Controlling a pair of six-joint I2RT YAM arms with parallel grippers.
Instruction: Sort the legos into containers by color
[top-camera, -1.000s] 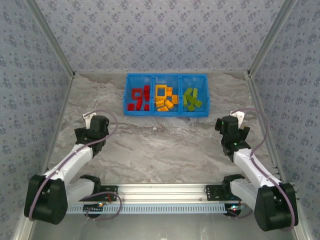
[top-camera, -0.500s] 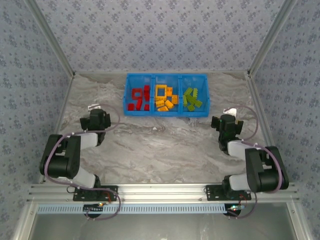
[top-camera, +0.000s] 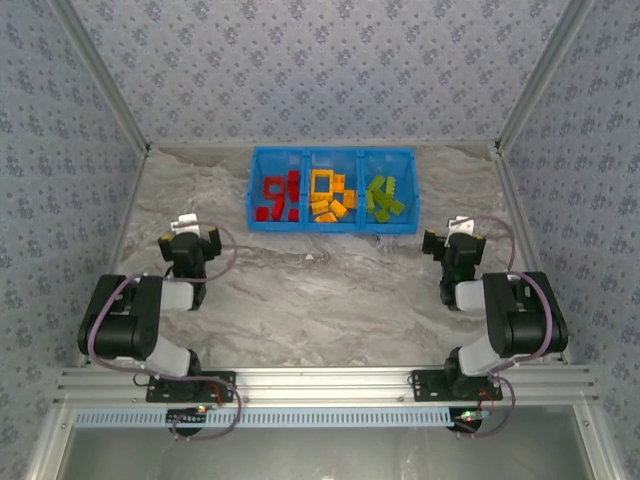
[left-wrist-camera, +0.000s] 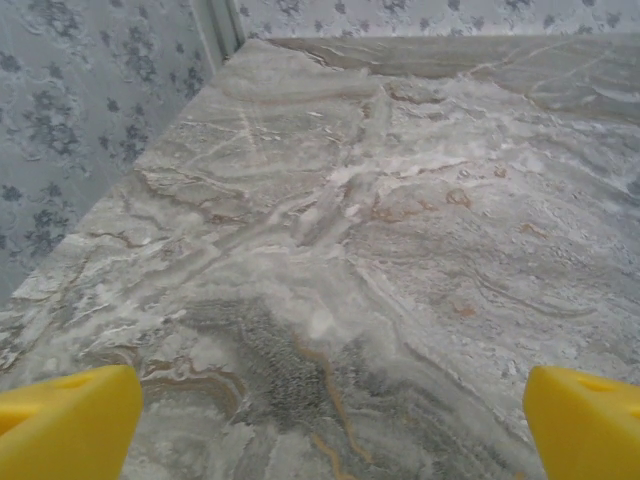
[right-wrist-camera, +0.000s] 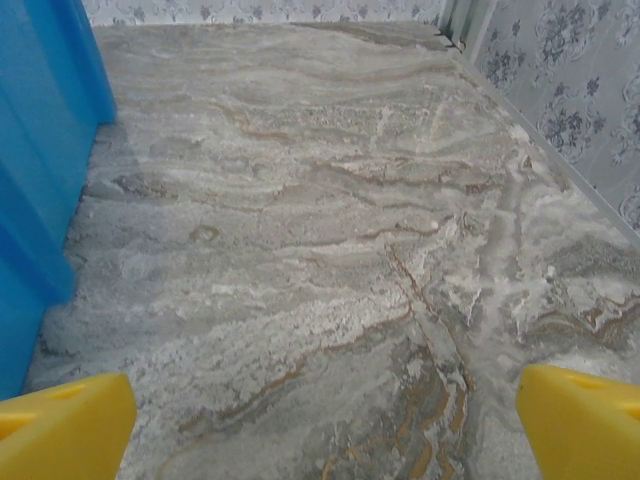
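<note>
The blue three-compartment tray (top-camera: 333, 225) stands at the back middle of the table. Red legos (top-camera: 279, 196) lie in its left compartment, orange-yellow legos (top-camera: 330, 197) in the middle one, lime green legos (top-camera: 383, 198) in the right one. My left gripper (top-camera: 188, 246) sits folded back at the left, well clear of the tray. In the left wrist view its yellow fingertips (left-wrist-camera: 70, 420) stand wide apart over bare marble. My right gripper (top-camera: 457, 250) rests at the right; its yellow fingertips (right-wrist-camera: 585, 415) are also wide apart, with the tray's blue wall (right-wrist-camera: 40, 150) to their left.
Patterned walls and metal corner posts (top-camera: 530, 85) close in the marble table (top-camera: 320, 290). An aluminium rail (top-camera: 320, 385) with the arm bases runs along the near edge.
Both arms have reached out a little from their bases; the grippers ended slightly farther from me at the table's sides. The legos and tray have not moved.
</note>
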